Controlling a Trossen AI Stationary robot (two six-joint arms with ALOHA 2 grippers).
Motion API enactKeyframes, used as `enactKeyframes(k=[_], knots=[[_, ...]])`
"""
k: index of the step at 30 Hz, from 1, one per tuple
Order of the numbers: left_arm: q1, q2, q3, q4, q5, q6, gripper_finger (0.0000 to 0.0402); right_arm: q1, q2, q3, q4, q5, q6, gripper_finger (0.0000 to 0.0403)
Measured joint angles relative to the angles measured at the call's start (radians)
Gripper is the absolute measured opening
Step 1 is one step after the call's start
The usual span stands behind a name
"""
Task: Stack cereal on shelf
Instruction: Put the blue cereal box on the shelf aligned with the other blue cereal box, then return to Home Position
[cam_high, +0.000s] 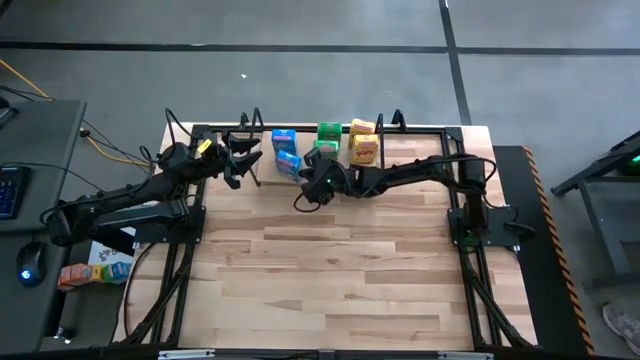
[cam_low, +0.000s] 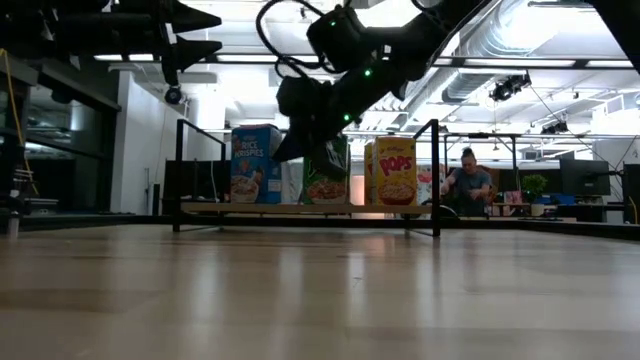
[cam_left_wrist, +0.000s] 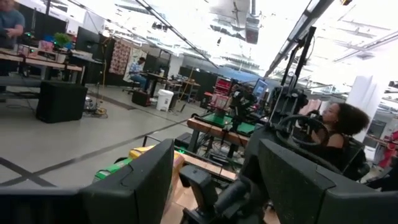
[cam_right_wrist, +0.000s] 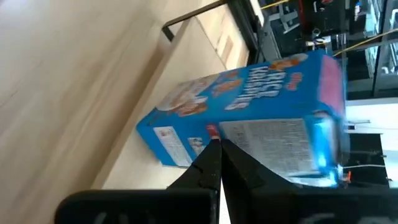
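Note:
Cereal boxes stand upright on their bottoms on the shelf (cam_low: 210, 208) at the table's far edge: two blue (cam_high: 286, 150), two green (cam_high: 327, 138), two yellow (cam_high: 364, 140). In the low view I see a blue (cam_low: 256, 165), a green (cam_low: 326, 182) and a yellow one (cam_low: 396, 172). My right gripper (cam_high: 305, 185) is shut just near and right of the nearer blue box (cam_right_wrist: 249, 118), its tips (cam_right_wrist: 216, 146) pointing at the box's narrow side. My left gripper (cam_high: 246, 160) hangs open over the shelf's left end, holding nothing. My right gripper points its shut fingertips (cam_right_wrist: 211, 155), slanting down from the table's right and near side, at the narrow side panel (cam_right_wrist: 249, 140) of the nearer blue box. I cannot tell whether they touch it. The box stands upright on the shelf.
Black wire hoops (cam_low: 182, 170) (cam_low: 436, 175) rise at both ends of the shelf. The near part of the wooden tabletop (cam_high: 330, 280) lies bare. People sit at desks in the room behind (cam_low: 466, 182). A few coloured boxes lie off the table to the left (cam_high: 95, 272).

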Motion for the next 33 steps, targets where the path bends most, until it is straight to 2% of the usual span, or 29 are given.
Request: enactKeyframes(k=[9,15,21,25,29,33], knots=[[0.000,0.000,0.000,0.000,-0.002,0.001,0.0225,-0.018,0.047,0.000,0.099,-0.004,-0.014,0.0000],[0.000,0.000,0.000,0.000,-0.002,0.010,0.0225,-0.039,0.047,0.000,0.161,0.042,0.033,0.0000],[0.000,0.000,0.000,-0.002,-0.002,0.010,0.0225,-0.047,0.047,0.000,0.156,0.106,0.083,0.0000],[0.000,0.000,0.000,-0.009,-0.002,0.010,0.0225,-0.040,0.047,0.000,0.155,0.103,0.085,0.0000],[0.000,0.000,0.000,-0.017,-0.001,0.011,0.0225,-0.003,0.032,0.000,0.101,0.163,0.079,0.0000],[0.000,0.000,0.000,-0.026,0.040,0.057,0.0225,0.039,-0.053,0.000,-0.052,0.164,0.166,0.0000]])
